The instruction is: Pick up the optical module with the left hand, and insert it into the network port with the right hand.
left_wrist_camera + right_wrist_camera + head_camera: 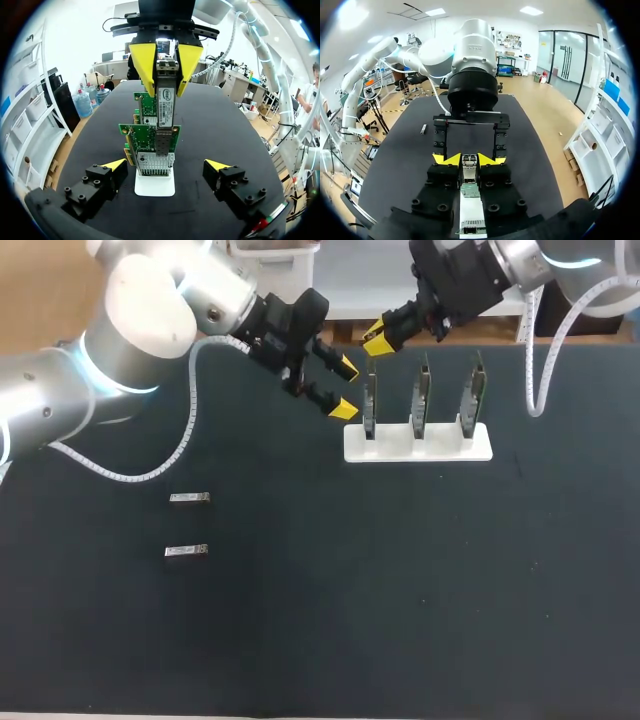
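Observation:
My right gripper (378, 340) is shut on a silver optical module (166, 102), held upright over the leftmost of three green network cards (370, 405) in a white stand (440, 448). In the left wrist view the module's lower end meets the metal port cage (162, 144) of that card. My left gripper (345, 388) stands open just left of the card, its fingers on either side of the stand (155, 186) and holding nothing. In the right wrist view the module (469, 172) sits between the yellow tips, with the card (470, 212) under it and the left gripper (469, 142) ahead.
Two spare silver modules (189, 498) (186, 552) lie on the dark mat at the left. The middle card (423, 400) and right card (473, 395) stand in the same stand. A white cable (150, 472) loops from my left arm across the mat.

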`<state>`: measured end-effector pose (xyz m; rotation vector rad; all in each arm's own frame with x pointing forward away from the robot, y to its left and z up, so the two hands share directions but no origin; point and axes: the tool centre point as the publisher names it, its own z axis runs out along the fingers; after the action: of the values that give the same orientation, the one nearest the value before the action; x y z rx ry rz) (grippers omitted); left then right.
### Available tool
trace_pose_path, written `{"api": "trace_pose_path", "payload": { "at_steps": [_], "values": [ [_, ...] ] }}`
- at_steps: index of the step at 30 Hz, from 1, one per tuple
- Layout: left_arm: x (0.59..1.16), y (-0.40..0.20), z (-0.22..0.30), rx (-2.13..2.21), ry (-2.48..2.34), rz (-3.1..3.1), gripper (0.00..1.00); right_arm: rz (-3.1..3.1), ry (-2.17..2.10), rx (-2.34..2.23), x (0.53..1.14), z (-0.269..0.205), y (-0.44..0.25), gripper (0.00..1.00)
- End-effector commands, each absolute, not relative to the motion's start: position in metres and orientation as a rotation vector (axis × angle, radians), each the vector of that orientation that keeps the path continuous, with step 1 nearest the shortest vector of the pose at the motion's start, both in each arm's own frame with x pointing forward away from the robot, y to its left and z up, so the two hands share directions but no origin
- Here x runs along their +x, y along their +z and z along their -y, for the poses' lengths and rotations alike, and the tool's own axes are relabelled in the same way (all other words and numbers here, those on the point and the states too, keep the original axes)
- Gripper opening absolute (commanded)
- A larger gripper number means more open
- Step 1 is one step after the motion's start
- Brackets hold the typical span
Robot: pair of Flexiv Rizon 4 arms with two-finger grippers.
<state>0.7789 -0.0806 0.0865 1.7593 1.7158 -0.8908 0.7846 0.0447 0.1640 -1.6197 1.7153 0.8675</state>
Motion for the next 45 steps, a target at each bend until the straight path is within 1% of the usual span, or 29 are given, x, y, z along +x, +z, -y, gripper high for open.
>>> {"api": "trace_pose_path", "payload": {
  "at_steps": [1, 45],
  "values": [
    [0.7806, 0.0875, 0.0814, 1.764, -0.891, -1.722, 1.00, -1.709, 0.866, -1.616, 0.7858, -0.0445, 0.1617, 0.00],
    [0.7806, 0.0875, 0.0814, 1.764, -0.891, -1.722, 1.00, -1.684, 0.859, -1.635, 0.7803, -0.0437, 0.1636, 0.00]
  ]
}}
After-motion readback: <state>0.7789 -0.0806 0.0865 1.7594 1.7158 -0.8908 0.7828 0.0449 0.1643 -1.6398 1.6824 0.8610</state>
